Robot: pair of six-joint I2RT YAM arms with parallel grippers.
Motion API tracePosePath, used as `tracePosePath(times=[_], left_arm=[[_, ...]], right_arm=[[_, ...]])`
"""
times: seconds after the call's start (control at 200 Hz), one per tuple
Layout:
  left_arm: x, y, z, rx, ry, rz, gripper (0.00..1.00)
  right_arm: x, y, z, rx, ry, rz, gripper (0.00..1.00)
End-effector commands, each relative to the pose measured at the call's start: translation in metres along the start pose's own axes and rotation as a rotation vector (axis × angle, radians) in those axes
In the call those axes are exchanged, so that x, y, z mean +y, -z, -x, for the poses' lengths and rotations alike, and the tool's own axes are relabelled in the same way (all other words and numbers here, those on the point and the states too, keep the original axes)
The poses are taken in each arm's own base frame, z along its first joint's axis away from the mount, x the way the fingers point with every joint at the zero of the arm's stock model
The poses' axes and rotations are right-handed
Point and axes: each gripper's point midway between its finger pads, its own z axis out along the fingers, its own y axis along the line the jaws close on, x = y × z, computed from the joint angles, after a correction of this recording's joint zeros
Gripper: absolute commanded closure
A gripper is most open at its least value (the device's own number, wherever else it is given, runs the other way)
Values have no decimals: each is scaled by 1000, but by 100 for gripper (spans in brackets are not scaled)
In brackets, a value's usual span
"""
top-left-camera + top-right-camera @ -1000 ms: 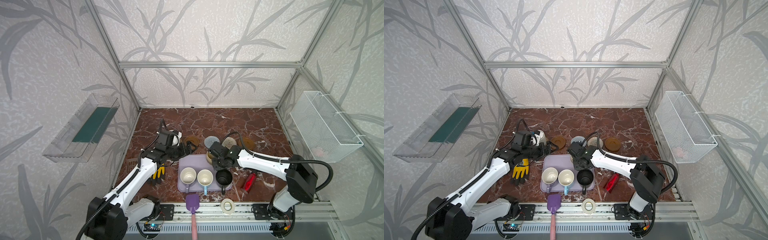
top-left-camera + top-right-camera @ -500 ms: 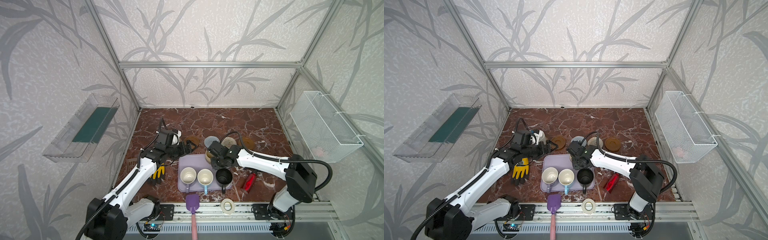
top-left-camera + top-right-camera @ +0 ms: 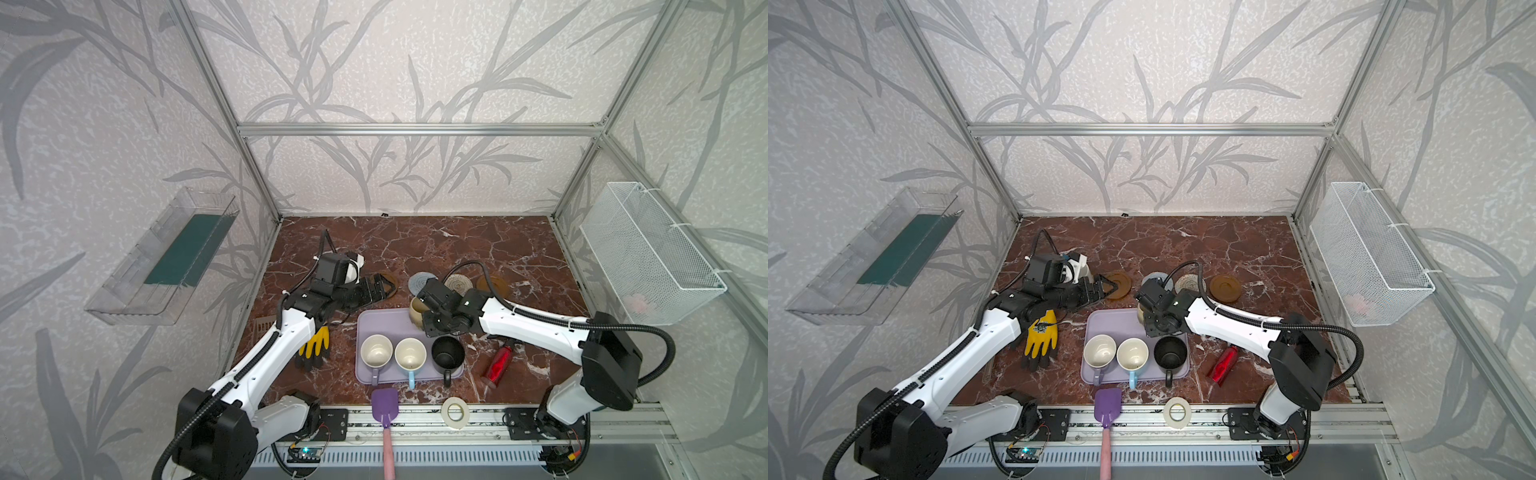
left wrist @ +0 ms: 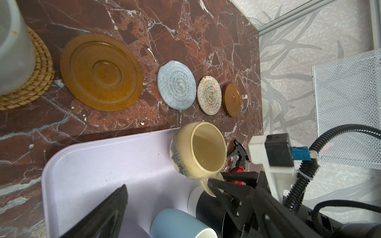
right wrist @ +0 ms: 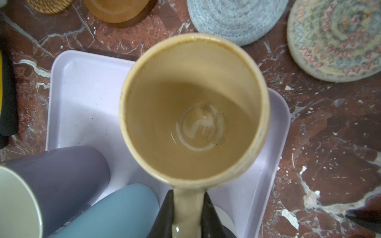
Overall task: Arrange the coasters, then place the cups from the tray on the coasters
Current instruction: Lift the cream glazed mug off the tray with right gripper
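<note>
My right gripper (image 5: 187,208) is shut on the handle of the cream-yellow cup (image 5: 193,107), which hangs tilted over the far right corner of the lilac tray (image 3: 376,326). The lilac cup (image 3: 376,351), light blue cup (image 3: 410,353) and black cup (image 3: 447,353) stand along the tray's near edge. Behind the tray lie several coasters in a row: orange rattan (image 4: 39,82) under the white cup (image 4: 12,51), amber (image 4: 101,72), grey-blue (image 4: 176,84), beige (image 4: 209,94), amber (image 4: 233,100). My left gripper (image 3: 1104,289) is open and empty beside the left amber coaster.
A yellow and black glove (image 3: 313,347) lies left of the tray and a red bottle (image 3: 496,365) to its right. A purple spatula (image 3: 384,405) and a white tape ring (image 3: 455,411) sit at the front edge. A wire basket (image 3: 648,257) hangs on the right wall.
</note>
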Motion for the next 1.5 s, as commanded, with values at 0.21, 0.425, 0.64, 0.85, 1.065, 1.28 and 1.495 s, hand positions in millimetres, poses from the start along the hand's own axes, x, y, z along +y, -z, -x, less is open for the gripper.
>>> tracePosePath(times=[0.21,0.425,0.64,0.85,1.065,1.28,1.495], left_arm=[[-3,2,6,-25,-9,-3,3],[-1,1,5,-19,-9,7,3],[0,0,6,-18,-10,18,3],[2,-7,4,-3,13,1,3],[3,-6,4,-3,4,14,4],[4,-8,5,-2,24,18,4],[8,-1,13,-44,27,46,4]], right_arm=[[18,29,28,-130,-14,71,100],[20,35,35,-166,-5,73,100],[26,46,39,-208,11,75,100],[20,34,27,-181,18,32,100],[27,45,37,-245,32,61,100],[33,61,48,-308,57,61,100],[39,61,59,-342,51,63,100]])
